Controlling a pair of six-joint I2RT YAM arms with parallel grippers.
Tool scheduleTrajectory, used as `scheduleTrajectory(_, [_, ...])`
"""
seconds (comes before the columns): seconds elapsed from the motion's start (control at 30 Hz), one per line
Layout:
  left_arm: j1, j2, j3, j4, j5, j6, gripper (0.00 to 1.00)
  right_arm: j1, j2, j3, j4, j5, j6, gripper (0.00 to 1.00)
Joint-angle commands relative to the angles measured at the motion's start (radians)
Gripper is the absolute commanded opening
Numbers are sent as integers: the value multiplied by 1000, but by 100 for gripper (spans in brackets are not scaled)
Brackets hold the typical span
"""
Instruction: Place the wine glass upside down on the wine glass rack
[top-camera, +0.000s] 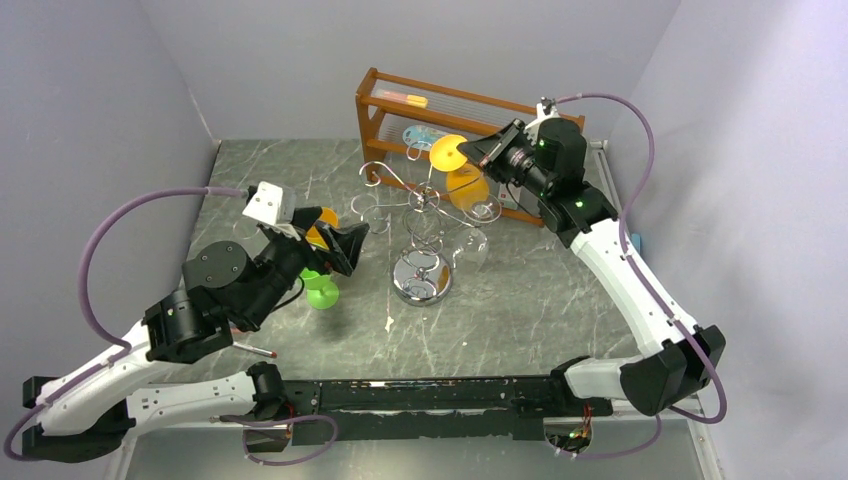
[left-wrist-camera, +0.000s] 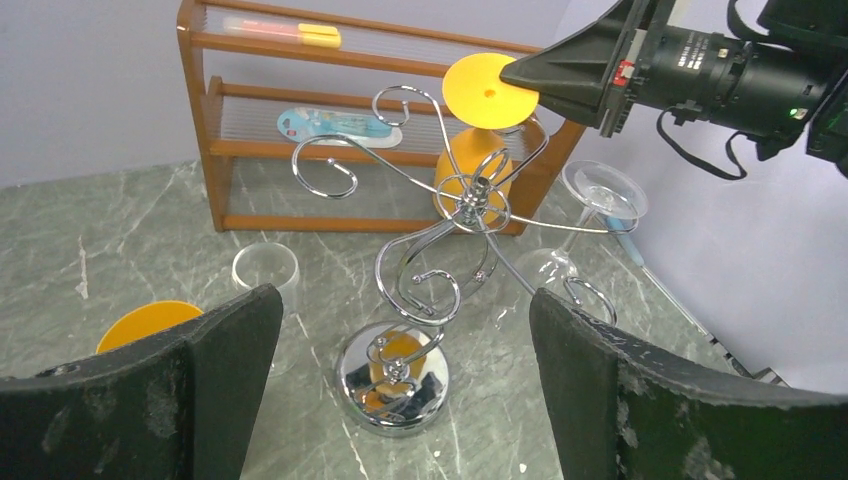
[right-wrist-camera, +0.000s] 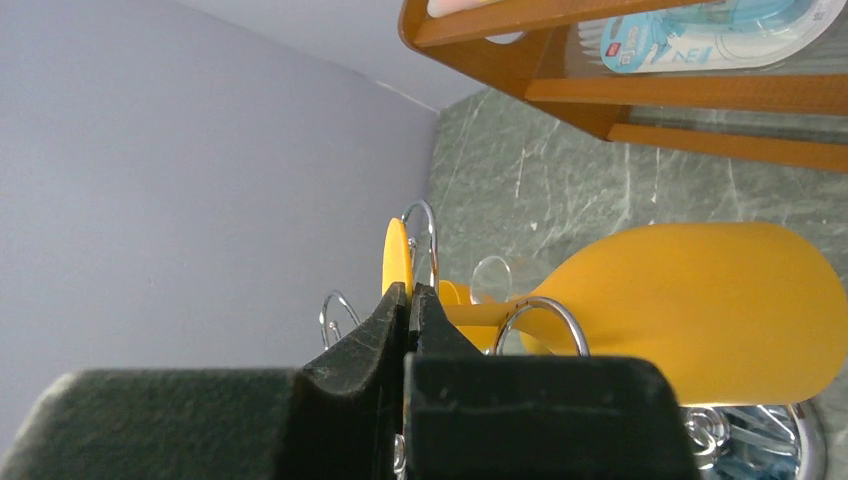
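Orange glass (top-camera: 460, 180): inverted at rack (top-camera: 424, 210), foot pinched in closed right pincer (top-camera: 472, 152), not yet released; left pincer (top-camera: 340, 236) gaping, empty.

Table (top-camera: 560, 310): wine glass rack (top-camera: 421, 281), shelf (top-camera: 366, 115)

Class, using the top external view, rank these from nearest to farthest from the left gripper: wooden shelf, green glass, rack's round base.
1. Green glass, close by the left gripper, on the near side.
2. Rack's round base, to its right.
3. Wooden shelf, at the back wall.
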Motion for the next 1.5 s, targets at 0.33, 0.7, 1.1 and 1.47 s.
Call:
scheduleTrajectory(0.33, [-3,36,33,-61,-39,-81,97,3,-50,33,-131,-40,-72,0])
scheduleTrajectory(0.7, [-4,33,21,-72,-36,-112,97,2,-134,-4,-151,101,-88,0])
scheduleTrajectory(1.1, [-4,18,9,-82,-56,-118,97,3,-56,32,-118,157,-120,0])
scheduleTrajectory(1.47, [-4,16,9,-94,-44,-92,97,3,-22,51,-139,115,-132,24])
